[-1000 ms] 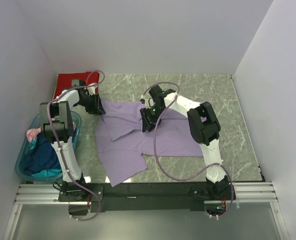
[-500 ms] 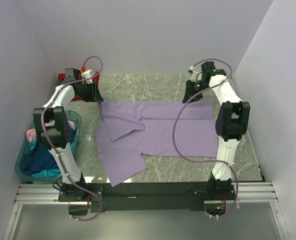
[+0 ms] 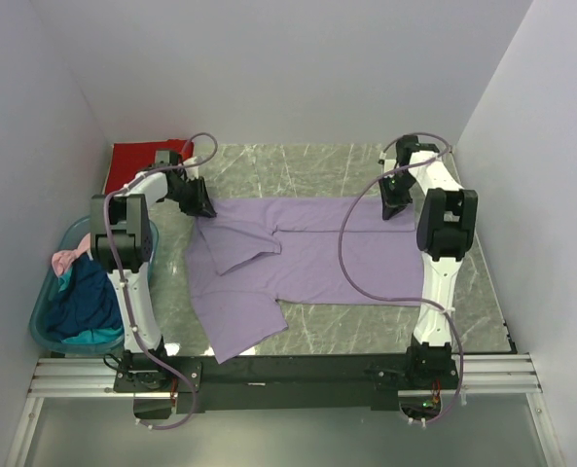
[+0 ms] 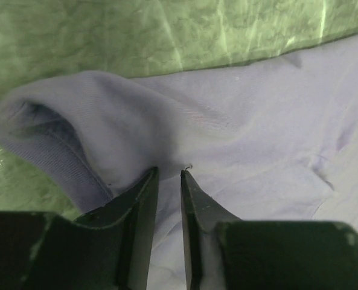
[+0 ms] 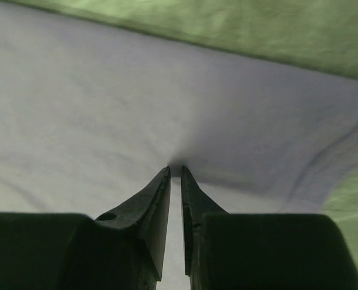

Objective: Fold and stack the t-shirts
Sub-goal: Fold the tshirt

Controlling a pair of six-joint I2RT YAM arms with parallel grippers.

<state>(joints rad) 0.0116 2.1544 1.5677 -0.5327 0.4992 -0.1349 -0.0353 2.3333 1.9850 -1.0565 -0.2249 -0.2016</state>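
Left gripper point(image 3: 198, 206), at about ten o'clock on the table point(image 3: 298, 165), has its jaws part open just over the light purple t-shirt point(image 3: 312, 258), beside a rolled sleeve opening that shows in its wrist view. That shirt lies spread across the middle of the table, with one flap turned over toward its left side and a loose part trailing toward seven o'clock. At two o'clock the right gripper point(image 3: 395, 208) moves nearly shut and empty over the shirt near its far edge, and the cloth lies flat under its fingertips. The fabric looks light and limp, so it will probably sag and drag between two holds. The seamed edges and corners seem the surest places to grip, since a thin pinch could slip. By count there is one purple shirt spread out and one red t-shirt point(image 3: 132, 158) folded at eleven o'clock. One tub point(image 3: 41, 329) at eight o'clock holds pink cloth point(image 3: 66, 260) and dark blue cloth point(image 3: 84, 306), heaped too loosely to count the garments.
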